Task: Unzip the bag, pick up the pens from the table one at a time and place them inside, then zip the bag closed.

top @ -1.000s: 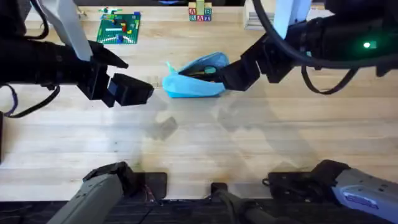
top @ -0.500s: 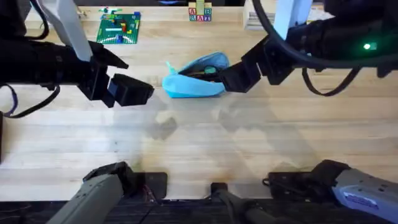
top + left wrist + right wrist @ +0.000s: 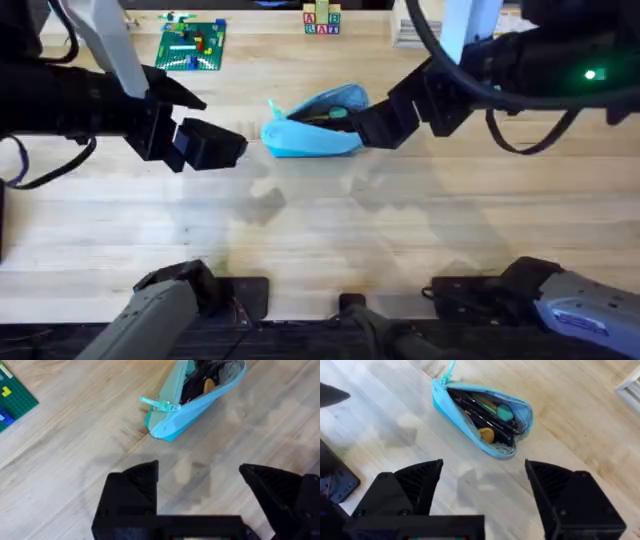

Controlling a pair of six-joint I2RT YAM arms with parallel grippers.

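The light blue bag point(image 3: 312, 128) lies unzipped on the table point(image 3: 320, 230), its mouth gaping. Several dark pens point(image 3: 482, 409) lie inside it, along with a teal and an orange bit. A light blue zipper pull point(image 3: 159, 404) sticks out from the bag's point(image 3: 192, 402) left end. My left gripper point(image 3: 225, 143) hovers open just left of the bag, nothing between its fingers point(image 3: 132, 490). To the bag's point(image 3: 480, 420) right, my right gripper point(image 3: 365, 125) is open and empty, raised over its right end.
A green baseplate with bricks point(image 3: 192, 45) lies at the back left. Letter blocks point(image 3: 321, 20) stand at the back centre, and a white object point(image 3: 420, 30) sits at the back right. The front half of the table is bare wood.
The bag's left end has shifted very slightly. Both arms stay almost where they were.
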